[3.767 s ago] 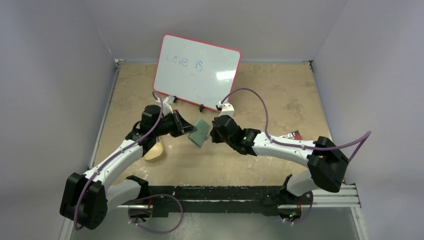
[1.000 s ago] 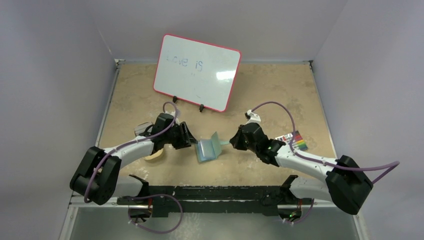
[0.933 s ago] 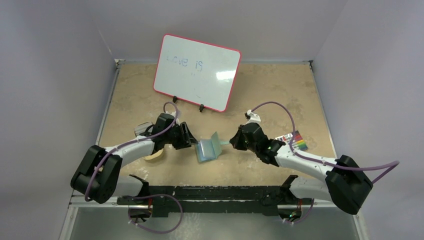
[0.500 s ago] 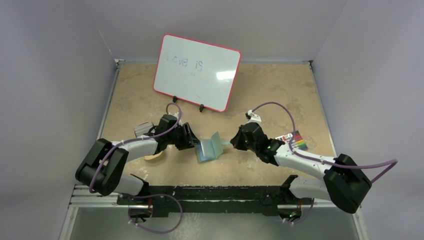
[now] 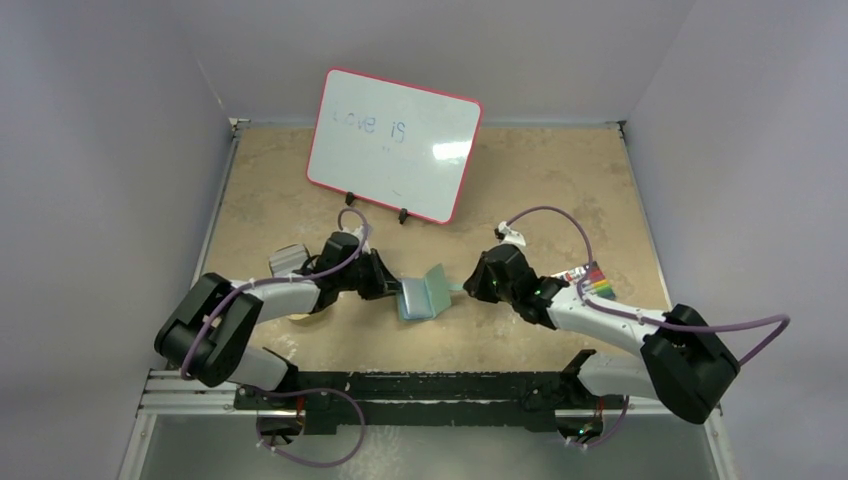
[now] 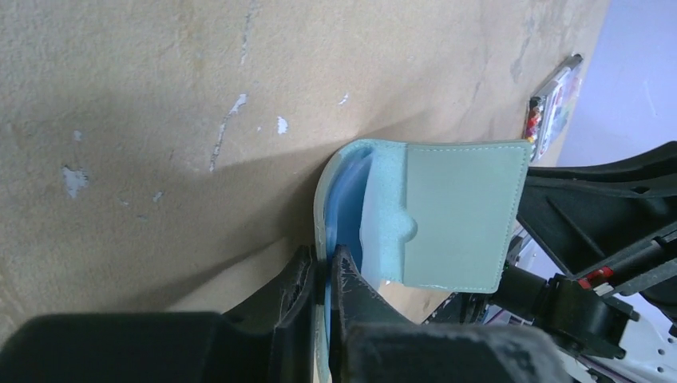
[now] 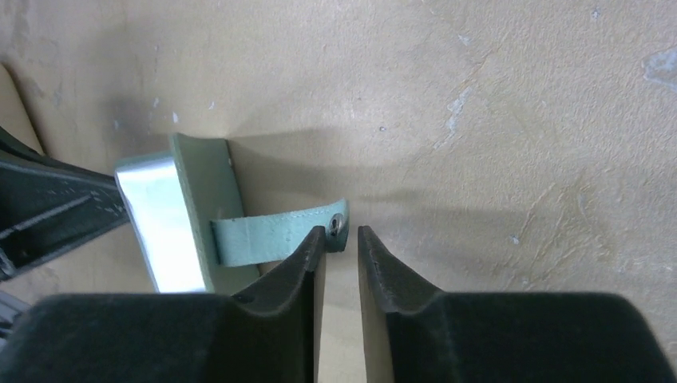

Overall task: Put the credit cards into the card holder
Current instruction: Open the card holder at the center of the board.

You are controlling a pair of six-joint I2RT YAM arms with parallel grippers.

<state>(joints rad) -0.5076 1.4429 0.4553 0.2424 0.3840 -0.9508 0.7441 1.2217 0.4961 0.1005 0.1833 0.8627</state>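
Observation:
The sage-green card holder point(image 5: 422, 295) lies half open on the table between both arms, one flap raised. My left gripper point(image 5: 387, 287) is shut on the edge of its lower flap; in the left wrist view the fingertips point(image 6: 327, 271) pinch that flap below the raised flap point(image 6: 459, 215). A pale blue surface point(image 6: 345, 203) shows inside; I cannot tell whether it is a card or lining. My right gripper point(image 7: 342, 238) stands slightly open and empty, its left fingertip against the strap point(image 7: 275, 235) by the snap point(image 7: 336, 225). No loose credit card shows.
A whiteboard point(image 5: 393, 143) stands at the back. A colourful flat item point(image 5: 592, 280) lies by the right arm and shows in the left wrist view point(image 6: 551, 108). A silver case point(image 5: 287, 258) and a tan object point(image 5: 303, 312) lie by the left arm.
The card holder came down from mid-air near the whiteboard to the table and opened. In the last second my left gripper pushed it slightly right; the right gripper moved too.

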